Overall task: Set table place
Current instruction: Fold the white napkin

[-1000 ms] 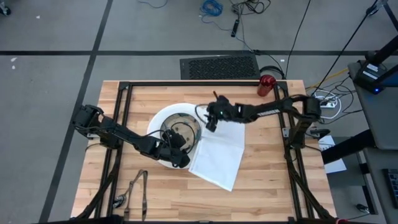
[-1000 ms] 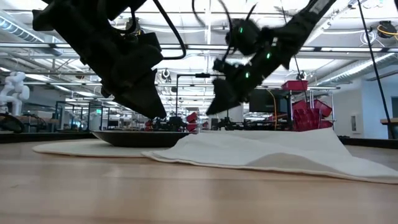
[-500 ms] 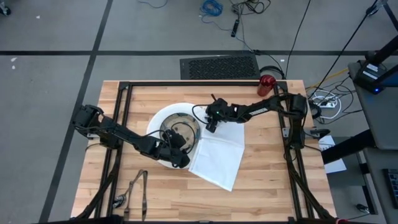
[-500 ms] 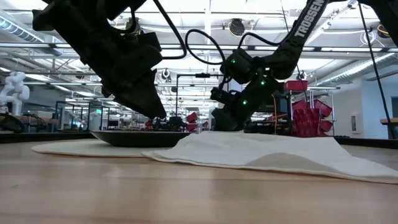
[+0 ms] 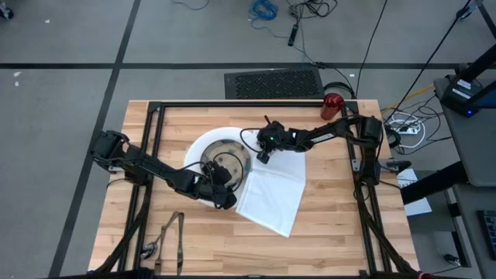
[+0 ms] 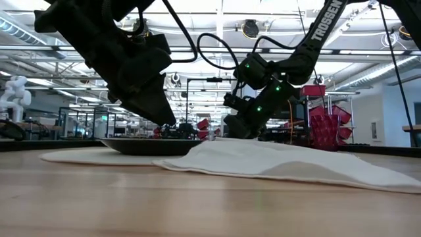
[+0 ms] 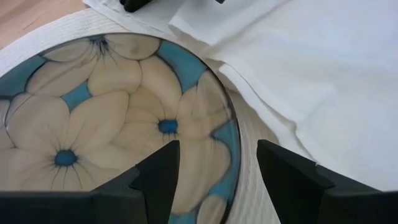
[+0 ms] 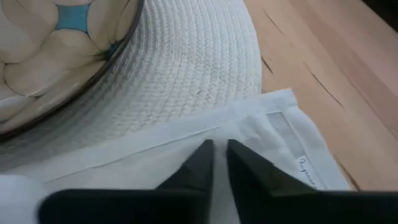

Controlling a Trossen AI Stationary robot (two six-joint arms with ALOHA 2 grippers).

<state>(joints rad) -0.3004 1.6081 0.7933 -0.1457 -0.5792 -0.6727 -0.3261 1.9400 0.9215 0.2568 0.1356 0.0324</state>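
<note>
White cloth napkin (image 5: 273,194) lies right of the plate (image 5: 203,145) and placemat mid-bench (image 5: 333,209) as the right claw (image 8: 214,163), lowered within a second onto its far corner, pinches nearly closed; the left claw (image 7: 211,165) hovers wide over the plate. Napkin adjustment looks underway.

Plate (image 5: 223,161) on placemat (image 5: 200,147); napkin (image 5: 271,194) overlaps placemat's right edge.
</note>
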